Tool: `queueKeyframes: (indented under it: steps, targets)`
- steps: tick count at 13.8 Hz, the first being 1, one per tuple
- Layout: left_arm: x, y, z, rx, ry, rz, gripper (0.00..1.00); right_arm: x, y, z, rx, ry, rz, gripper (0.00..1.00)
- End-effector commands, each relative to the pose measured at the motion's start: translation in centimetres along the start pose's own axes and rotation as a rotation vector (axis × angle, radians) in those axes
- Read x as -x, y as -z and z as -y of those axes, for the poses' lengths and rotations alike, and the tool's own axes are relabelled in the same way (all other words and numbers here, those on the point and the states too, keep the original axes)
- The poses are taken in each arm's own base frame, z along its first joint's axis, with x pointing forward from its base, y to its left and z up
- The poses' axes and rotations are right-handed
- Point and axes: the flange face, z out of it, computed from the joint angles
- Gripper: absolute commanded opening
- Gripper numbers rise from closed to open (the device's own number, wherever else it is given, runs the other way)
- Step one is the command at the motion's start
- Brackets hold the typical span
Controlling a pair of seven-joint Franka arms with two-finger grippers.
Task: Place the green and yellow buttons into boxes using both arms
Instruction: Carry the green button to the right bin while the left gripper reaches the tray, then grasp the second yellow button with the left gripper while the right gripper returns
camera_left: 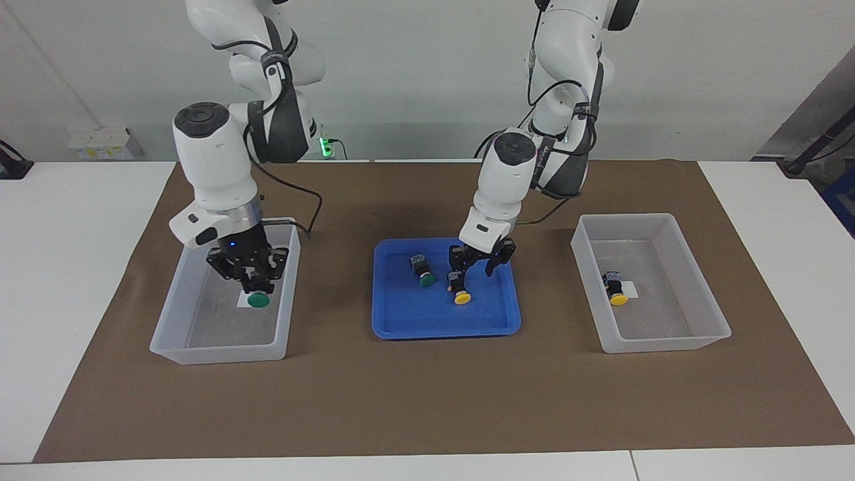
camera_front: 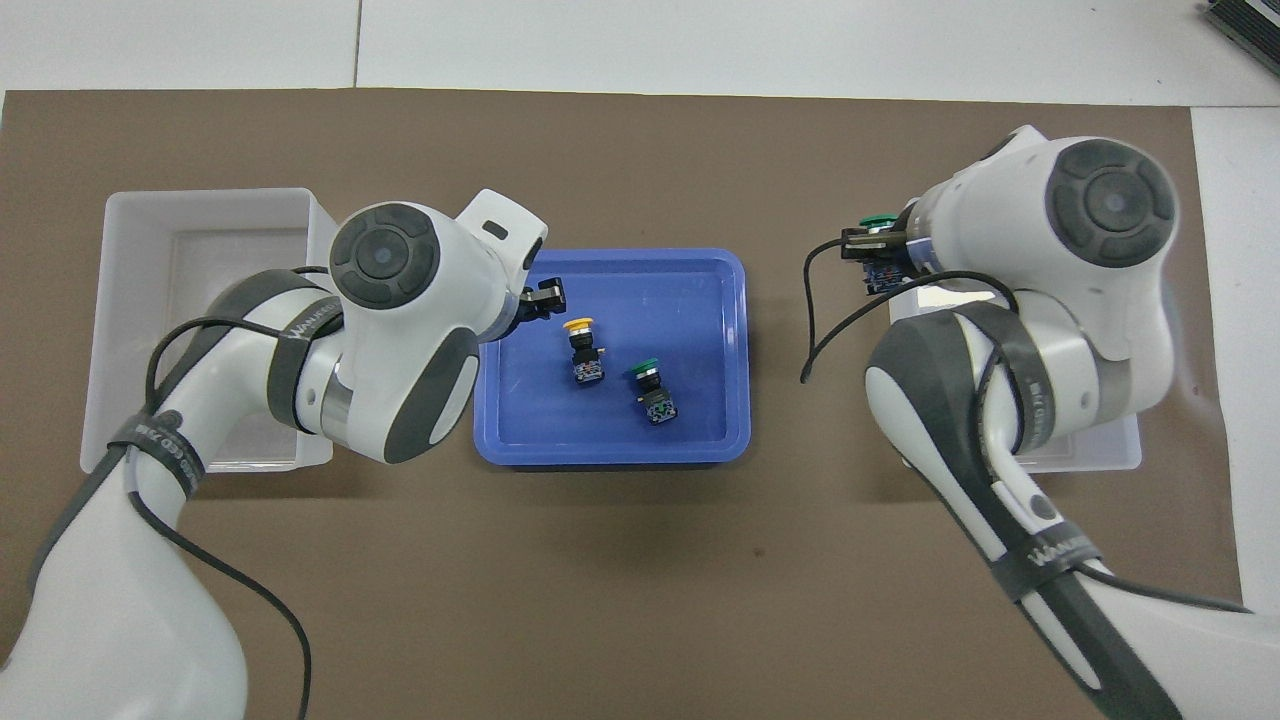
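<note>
High between the blue tray and the clear box at the right arm's end of the counter, the right pincer is hanging with its fingers closed on a green button, the green cap pointing away from the robots and still just short of the box. Over the blue tray in the middle of the brown mat, the left pincer is hovering with its fingers standing apart and gripping nothing. Just below that pincer, a yellow button is lying on the tray floor, its cap facing away from the robots, close to one fingertip though contact cannot be judged. Beside it, toward the right arm's end of the tray, a second green button is lying on its side, apart from the left pincer. Well away from both pincers, in the other clear box at the left arm's end, another yellow button is resting on the box floor next to a white label.
</note>
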Motion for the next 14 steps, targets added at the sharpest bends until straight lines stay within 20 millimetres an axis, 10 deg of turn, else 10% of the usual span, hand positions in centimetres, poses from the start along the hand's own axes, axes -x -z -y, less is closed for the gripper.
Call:
queueKeyframes:
  steps: [1,10,12,14]
  targets:
    - [0.7,-2.2,-0.5,0.021,0.004,-0.018,0.69,-0.1,-2.8,-2.6,-0.015,-0.008,-0.007,0.00]
    - [2.0,-4.7,0.0,0.033,-0.019,-0.035,0.69,-0.4,-13.0,-7.4,-0.005,-0.094,-0.003,0.03]
    - [2.5,-5.1,-0.1,0.033,-0.026,-0.033,0.69,-0.3,-13.1,-7.4,-0.005,-0.094,0.002,0.58]
    - [3.4,-5.7,-0.2,0.028,-0.035,-0.024,0.69,-0.4,-12.9,-7.4,-0.005,-0.094,0.003,0.72]
